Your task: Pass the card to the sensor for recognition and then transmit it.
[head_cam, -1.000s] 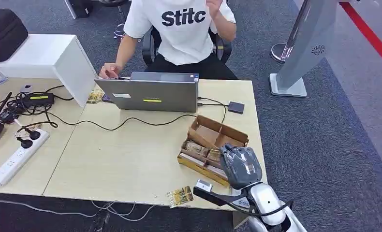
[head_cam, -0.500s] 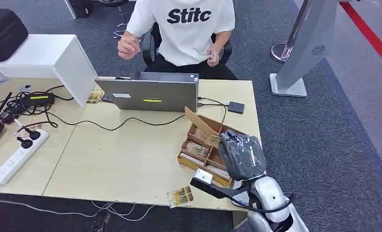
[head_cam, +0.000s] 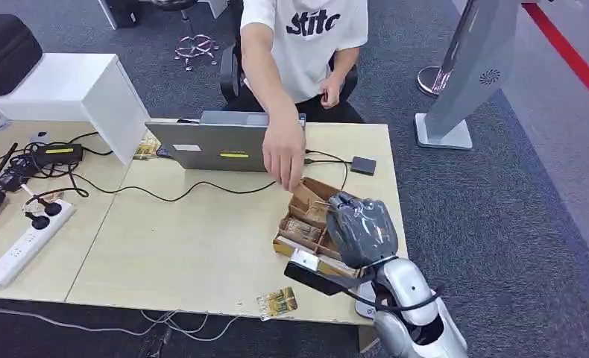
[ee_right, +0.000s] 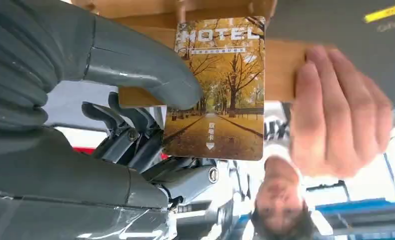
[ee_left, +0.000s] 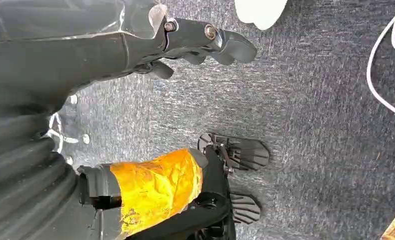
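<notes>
You see the glossy rectangular hotel card (ee_right: 215,87), printed with golden autumn trees, pinched by the right hand (head_cam: 360,230) at centre frame; a person's hand (ee_right: 338,112) reaches just beside it. The left hand (ee_left: 135,45) hangs empty over carpet.

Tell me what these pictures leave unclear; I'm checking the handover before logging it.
- Head view: the right hand covers part of the card and part of the cardboard box, so the grip and the compartments beneath are hidden.
- Right wrist view: the thumb covers part of the hotel card; its small print is unreadable.
- Whether the person's hand touches the card: cannot tell.
- Which object is the sensor: unclear.
- Left wrist view: the left hand hangs over carpet, partly cut off.
</notes>
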You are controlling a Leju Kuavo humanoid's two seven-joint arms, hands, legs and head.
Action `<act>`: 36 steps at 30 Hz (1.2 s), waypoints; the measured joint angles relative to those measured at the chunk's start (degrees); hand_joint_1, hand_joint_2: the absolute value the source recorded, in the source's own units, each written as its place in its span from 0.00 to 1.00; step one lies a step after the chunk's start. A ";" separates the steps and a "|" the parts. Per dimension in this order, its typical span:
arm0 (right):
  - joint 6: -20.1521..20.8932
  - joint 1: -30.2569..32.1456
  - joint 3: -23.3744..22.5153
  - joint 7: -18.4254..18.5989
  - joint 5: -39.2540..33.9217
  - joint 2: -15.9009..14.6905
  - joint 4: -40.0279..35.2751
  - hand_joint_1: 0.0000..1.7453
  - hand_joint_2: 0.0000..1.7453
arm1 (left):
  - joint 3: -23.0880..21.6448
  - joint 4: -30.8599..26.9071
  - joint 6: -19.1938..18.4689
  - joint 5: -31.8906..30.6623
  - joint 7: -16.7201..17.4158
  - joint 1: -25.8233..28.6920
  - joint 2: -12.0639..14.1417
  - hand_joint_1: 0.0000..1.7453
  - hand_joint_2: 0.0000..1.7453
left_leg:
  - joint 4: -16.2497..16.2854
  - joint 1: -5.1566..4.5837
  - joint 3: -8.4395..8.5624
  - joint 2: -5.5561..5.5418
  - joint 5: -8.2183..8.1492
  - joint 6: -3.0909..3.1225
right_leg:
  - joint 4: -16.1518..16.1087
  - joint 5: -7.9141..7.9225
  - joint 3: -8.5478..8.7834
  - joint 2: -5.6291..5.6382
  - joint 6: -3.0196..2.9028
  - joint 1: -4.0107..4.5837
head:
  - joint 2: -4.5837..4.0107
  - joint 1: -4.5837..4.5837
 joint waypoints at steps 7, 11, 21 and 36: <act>6.42 -12.27 1.03 4.80 -1.13 8.01 11.79 1.00 1.00 | -1.49 0.79 0.13 -1.46 0.79 -1.50 -0.39 0.00 1.00 | 0.00 0.02 0.02 0.01 0.19 -0.12 | 0.10 0.08 -0.05 0.06 -0.01 0.00 | 0.00 -0.02; 7.71 -16.97 1.07 6.27 -1.31 11.30 16.74 1.00 1.00 | -1.92 1.27 0.20 -1.79 0.98 -1.93 -0.57 0.00 1.00 | 0.00 0.02 0.02 0.00 0.25 -0.14 | 0.11 0.09 -0.06 0.05 -0.02 0.00 | 0.00 0.00; 9.33 -21.58 1.07 8.28 -1.62 15.17 20.93 1.00 1.00 | -2.69 1.68 0.39 -2.14 1.31 -2.22 -0.79 0.00 1.00 | 0.00 0.01 -0.01 -0.01 0.23 -0.14 | 0.10 0.08 -0.07 0.04 -0.01 0.00 | 0.00 0.00; 10.03 -23.81 1.00 9.70 0.68 16.41 25.28 0.00 1.00 | -3.04 2.36 0.96 -2.62 1.79 -2.49 -0.74 0.00 1.00 | 0.00 0.01 -0.01 -0.09 0.23 -0.14 | 0.10 0.08 -0.07 0.00 -0.01 0.00 | 0.00 0.00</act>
